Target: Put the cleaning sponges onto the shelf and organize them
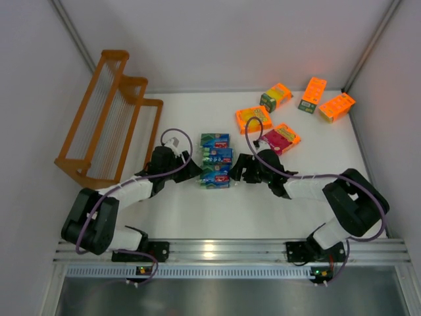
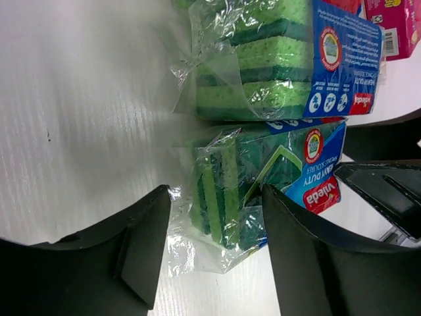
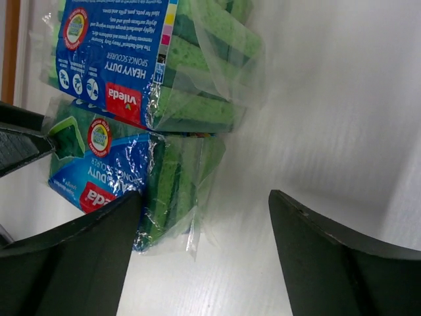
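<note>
Three blue-green sponge packs lie in a column at the table's middle: far (image 1: 215,140), middle (image 1: 218,156), near (image 1: 216,175). My left gripper (image 1: 195,170) is open at the near pack's left end. In the left wrist view the gripper (image 2: 216,197) straddles that pack's end (image 2: 227,191), with a gap only at its left finger. My right gripper (image 1: 237,168) is open at the pack's right end. In the right wrist view the gripper (image 3: 205,197) has the pack (image 3: 112,171) beside its left finger. Several orange packs (image 1: 253,118) lie at the far right. The orange shelf (image 1: 108,118) stands far left.
A pink-and-orange pack (image 1: 281,138) lies just behind my right arm. Other orange packs (image 1: 313,94) sit near the back right corner. Grey walls enclose the table on the left, back and right. The left gripper's black tip (image 3: 20,141) shows in the right wrist view.
</note>
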{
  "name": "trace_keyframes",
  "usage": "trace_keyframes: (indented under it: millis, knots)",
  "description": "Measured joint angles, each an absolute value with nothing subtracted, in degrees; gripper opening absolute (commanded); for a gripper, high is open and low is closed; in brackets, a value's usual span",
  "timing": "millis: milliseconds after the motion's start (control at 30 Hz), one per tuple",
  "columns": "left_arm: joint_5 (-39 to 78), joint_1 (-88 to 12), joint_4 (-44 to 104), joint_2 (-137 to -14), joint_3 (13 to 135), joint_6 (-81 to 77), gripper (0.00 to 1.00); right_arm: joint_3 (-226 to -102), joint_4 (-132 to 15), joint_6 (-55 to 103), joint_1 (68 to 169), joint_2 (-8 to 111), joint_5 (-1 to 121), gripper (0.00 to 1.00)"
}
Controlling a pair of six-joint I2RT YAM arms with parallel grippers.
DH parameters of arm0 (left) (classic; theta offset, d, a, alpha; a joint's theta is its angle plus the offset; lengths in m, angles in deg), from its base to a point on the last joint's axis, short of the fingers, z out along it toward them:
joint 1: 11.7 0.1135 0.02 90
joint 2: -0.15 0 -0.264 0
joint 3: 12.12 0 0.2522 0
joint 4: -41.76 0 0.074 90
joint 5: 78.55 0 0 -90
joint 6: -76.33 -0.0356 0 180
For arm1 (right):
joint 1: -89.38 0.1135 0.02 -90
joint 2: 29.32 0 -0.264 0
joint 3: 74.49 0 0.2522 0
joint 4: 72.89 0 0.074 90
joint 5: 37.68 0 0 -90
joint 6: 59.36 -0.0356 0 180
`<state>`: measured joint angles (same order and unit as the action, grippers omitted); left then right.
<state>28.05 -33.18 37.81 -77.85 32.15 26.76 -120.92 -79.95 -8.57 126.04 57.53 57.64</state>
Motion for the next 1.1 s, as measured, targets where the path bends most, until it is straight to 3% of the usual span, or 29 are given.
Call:
trace_keyframes:
  millis: [33, 67, 200, 267, 467, 533, 600, 700, 800, 833, 867, 933, 1100]
  knots:
    - [28.11, -33.2, 38.2, -77.91, 32.15, 26.91, 0.61, -120.92, -80.8, -8.96, 126.13, 57.97, 57.95, 0.64]
    - [28.11, -33.18, 38.48, -77.91, 32.13, 26.95, 0.57, -120.9, -81.7, -9.35, 126.15, 58.34, 58.43, 0.61]
    - [28.35, -33.18, 40.12, -77.89, 31.43, 27.11, 0.53, -119.59, -87.86, -11.41, 126.28, 59.41, 60.77, 0.57]
    - [28.66, -33.18, 40.78, -77.89, 30.99, 27.3, 0.47, -118.08, -91.38, -12.59, 126.28, 60.02, 62.27, 0.49]
    - [29.88, -33.18, 42.18, -77.56, 30.84, 27.98, 0.19, -117.62, -97.5, -14.84, 126.33, 62.69, 66.08, 0.13]
    - [30.08, -33.18, 42.18, -76.82, 30.75, 28.13, 0.0, -117.64, -97.72, -14.99, 126.37, 62.82, 66.51, 0.0]
    - [30.03, -33.09, 42.09, -75.38, 30.27, 28.27, 0.0, -117.64, -97.67, -15.03, 126.35, 62.8, 66.58, 0.0]
    - [30.08, -33.18, 41.57, -71.77, 29.48, 28.29, 0.0, -117.62, -97.0, -14.79, 126.39, 62.18, 66.75, 0.07]
    - [28.77, -33.35, 37.63, -66.5, 30.11, 27.87, 0.0, -117.68, -93.15, -13.31, 126.5, 58.93, 66.58, 0.51]
    - [27.8, -33.38, 35.82, -64.78, 30.75, 27.41, 0.0, -117.86, -91.29, -12.83, 126.5, 57.4, 66.36, 0.69]
    - [26.34, -33.38, 32.93, -63.03, 32.19, 26.67, 0.0, -118.34, -89.17, -12.35, 126.5, 55.63, 66.23, 0.78]
    - [24.31, -33.38, 27.84, -61.06, 35.97, 25.07, 0.0, -119.52, -85.94, -10.86, 126.42, 52.76, 66.49, 0.89]
    - [21.73, -33.33, 16.98, -59.46, 51.69, 20.44, 0.0, -124.26, -76.69, -6.79, 125.13, 42.82, 66.27, 0.99]
